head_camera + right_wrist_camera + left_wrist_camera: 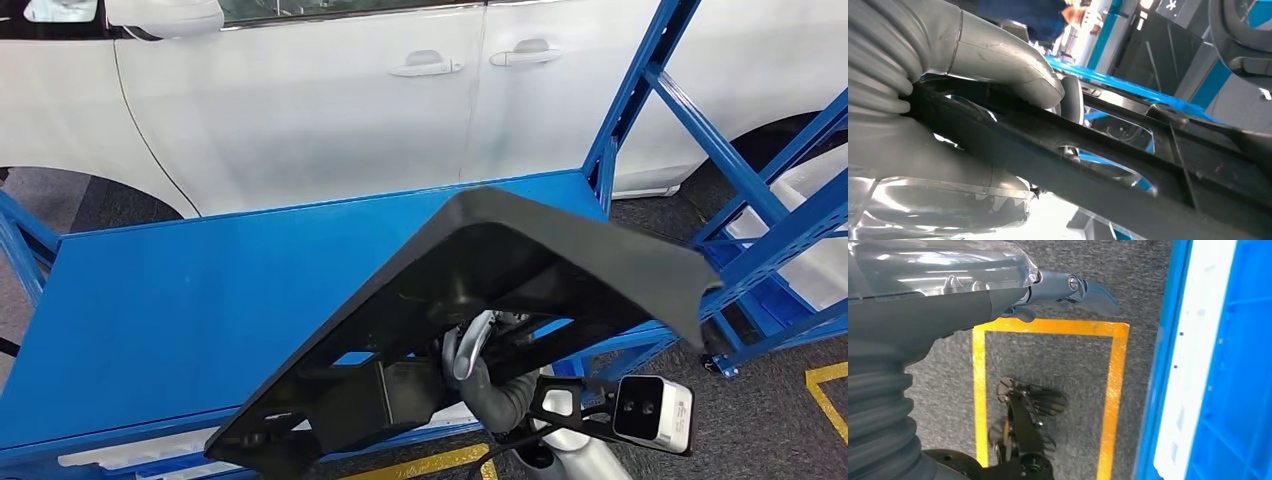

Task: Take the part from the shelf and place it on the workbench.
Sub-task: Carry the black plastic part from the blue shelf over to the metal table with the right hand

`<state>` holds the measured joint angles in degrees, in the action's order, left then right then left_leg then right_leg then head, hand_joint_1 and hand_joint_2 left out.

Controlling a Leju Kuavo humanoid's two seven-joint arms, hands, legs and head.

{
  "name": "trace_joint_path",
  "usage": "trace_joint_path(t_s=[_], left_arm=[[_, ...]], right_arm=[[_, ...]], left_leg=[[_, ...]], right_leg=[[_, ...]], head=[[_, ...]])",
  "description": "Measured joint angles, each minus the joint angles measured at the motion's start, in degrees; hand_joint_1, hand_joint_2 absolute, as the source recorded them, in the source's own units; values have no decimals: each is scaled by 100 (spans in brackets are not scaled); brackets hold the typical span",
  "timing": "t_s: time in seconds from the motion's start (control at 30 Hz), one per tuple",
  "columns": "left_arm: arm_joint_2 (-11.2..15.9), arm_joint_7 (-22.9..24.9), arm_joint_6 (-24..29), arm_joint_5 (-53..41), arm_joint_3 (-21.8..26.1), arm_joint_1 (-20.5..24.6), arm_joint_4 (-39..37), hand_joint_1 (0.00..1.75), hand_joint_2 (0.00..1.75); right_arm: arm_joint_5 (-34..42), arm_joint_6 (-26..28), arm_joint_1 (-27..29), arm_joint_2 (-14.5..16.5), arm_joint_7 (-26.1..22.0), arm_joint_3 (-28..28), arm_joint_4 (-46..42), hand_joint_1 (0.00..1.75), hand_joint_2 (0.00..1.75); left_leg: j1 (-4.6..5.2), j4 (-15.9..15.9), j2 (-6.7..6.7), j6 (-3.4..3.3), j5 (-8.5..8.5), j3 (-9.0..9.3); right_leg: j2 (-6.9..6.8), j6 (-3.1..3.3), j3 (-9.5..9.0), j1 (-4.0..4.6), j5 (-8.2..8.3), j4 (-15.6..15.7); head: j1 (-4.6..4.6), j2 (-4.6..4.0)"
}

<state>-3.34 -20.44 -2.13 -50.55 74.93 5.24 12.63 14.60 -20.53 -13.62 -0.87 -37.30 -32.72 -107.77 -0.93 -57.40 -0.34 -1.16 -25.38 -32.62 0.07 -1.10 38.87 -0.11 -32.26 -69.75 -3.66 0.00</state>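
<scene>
The part [560, 260] is a large black plastic panel with a bent, angular outline and cut-outs. In the head view it hangs tilted over the front right of the blue workbench top [200, 300]. My right hand [485, 375] grips it from beneath, near its middle. In the right wrist view the thick grey thumb [1013, 67] presses on a black rib of the part [1128, 170]. My left hand [1073, 290] hangs beside my body over the floor, fingers apart and holding nothing.
A white car [330, 90] stands close behind the workbench. Blue shelf uprights and braces [760, 200] rise at the right. Yellow floor lines [825, 385] mark the grey carpet. A blue edge with a white strip [1188, 370] runs past my left hand.
</scene>
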Motion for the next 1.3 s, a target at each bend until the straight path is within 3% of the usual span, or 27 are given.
trace_joint_path(t_s=[0.03,0.07,0.1,0.17,0.23,0.37,0.43,0.5,0.53,0.57,0.6,0.67,0.73,0.87,0.93,1.0,1.03,1.07,1.1,1.13,1.23,1.3], left_arm=[[1,64,-5,-19,0,1,0,0,175],[1,125,-9,-32,1,0,0,0,175],[1,177,-13,-37,1,0,0,0,175],[0,236,-24,-36,1,2,0,0,175],[1,253,-30,-36,0,6,0,0,175],[2,271,-25,-32,1,9,0,0,175],[2,299,-14,-20,3,7,0,0,175],[2,319,-7,-4,10,-4,0,0,175],[2,324,-10,-1,13,-14,0,0,175],[2,327,-19,-3,15,-25,0,0,175],[2,331,-30,-9,15,-35,0,0,175],[3,341,-56,-34,15,-43,0,0,175],[4,352,-71,-67,15,-34,0,0,175],[5,359,-88,-102,15,-43,0,0,175],[4,358,-90,-106,15,-37,1,0,175],[4,359,-91,-106,15,-36,2,0,175],[5,360,-91,-106,15,-43,2,0,175],[5,360,-91,-107,15,-49,2,0,175],[6,361,-91,-110,15,-55,2,0,175],[6,361,-91,-114,15,-58,2,0,175],[4,362,-91,-121,15,-64,1,0,175],[2,362,-91,-121,15,-65,2,0,175]], right_arm=[[2,-10,33,1,1,-35,13,175,175],[1,-14,61,2,1,-65,22,175,175],[0,-19,80,6,2,-92,27,175,175],[0,-34,88,15,2,-142,30,175,175],[0,-45,89,29,2,-174,30,175,175],[5,-69,95,54,2,-185,29,175,175],[49,-149,98,62,-4,-190,30,175,175],[103,-293,125,62,-15,-192,37,175,175],[110,-376,155,62,-19,-192,42,175,175],[101,-454,194,62,-21,-190,46,175,175],[83,-516,237,62,-22,-185,48,175,175],[31,-542,305,64,-22,-174,48,175,175],[-29,-461,337,64,-23,-170,35,175,175],[-101,-375,383,63,-25,-168,-20,175,175],[-108,-377,396,62,-25,-168,-32,175,175],[-107,-344,418,60,-25,-168,-38,175,175],[-106,-319,435,59,-25,-168,-38,175,175],[-106,-293,455,58,-25,-168,-38,175,175],[-106,-272,470,57,-25,-168,-38,175,175],[-107,-260,480,57,-25,-168,-39,175,175],[-107,-245,483,58,-25,-168,-57,175,175],[-105,-243,485,58,-25,-168,-71,175,175]], left_leg=[[1,-3,0,0,0,-5],[0,-7,-1,1,-1,-8],[0,-12,-3,4,-2,-6],[-1,-17,-8,22,-11,9],[14,-26,-12,74,-21,11],[16,-49,-8,213,-47,-1],[3,-386,-2,255,-315,-134],[-5,-1139,1,283,-755,-437],[-6,-1482,1,293,-902,-570],[-6,-1661,1,298,-947,-622],[-6,-1597,2,298,-874,-556],[-10,-876,3,281,-539,-133],[7,-215,-1,232,-326,209],[21,-53,2,92,-218,213],[0,-20,23,8,-126,162],[-3,-18,35,-32,-46,64],[0,-22,38,-34,-10,9],[1,-26,40,-30,25,-45],[2,-32,41,-23,58,-94],[2,-39,40,-13,87,-136],[9,-57,28,48,166,-212],[7,-49,27,119,225,-228]], right_leg=[[-1,-18,145,-21,-96,-299],[-2,-29,204,-38,-85,-414],[-3,-32,151,-53,32,-302],[-4,-9,-225,-66,412,452],[-2,38,-523,-40,616,1059],[3,162,-563,-19,670,1201],[-15,236,-559,-41,713,1244],[-30,278,-523,-24,737,1245],[-35,284,-500,-15,747,1240],[-37,286,-479,-8,757,1232],[-37,281,-462,-5,765,1220],[-36,263,-439,-5,774,1182],[-30,216,-406,13,786,1133],[-9,76,-355,13,838,1115],[0,12,-237,-2,572,839],[0,-34,16,-25,67,144],[-1,-51,132,-35,-131,-224],[-2,-61,170,-43,-222,-447],[-2,-62,102,-49,-204,-462],[-2,-53,-91,-54,-92,-236],[0,20,-889,-29,265,978],[1,62,-1030,13,318,1259]], head=[[-1,0],[-1,0],[-1,0],[-1,0],[-1,0],[-1,0],[-1,0],[-1,0],[-1,0],[-1,0],[-1,0],[-1,0],[-1,0],[-1,0],[-1,0],[-1,0],[-1,0],[-1,0],[-1,0],[-1,0],[-1,0],[-1,0]])
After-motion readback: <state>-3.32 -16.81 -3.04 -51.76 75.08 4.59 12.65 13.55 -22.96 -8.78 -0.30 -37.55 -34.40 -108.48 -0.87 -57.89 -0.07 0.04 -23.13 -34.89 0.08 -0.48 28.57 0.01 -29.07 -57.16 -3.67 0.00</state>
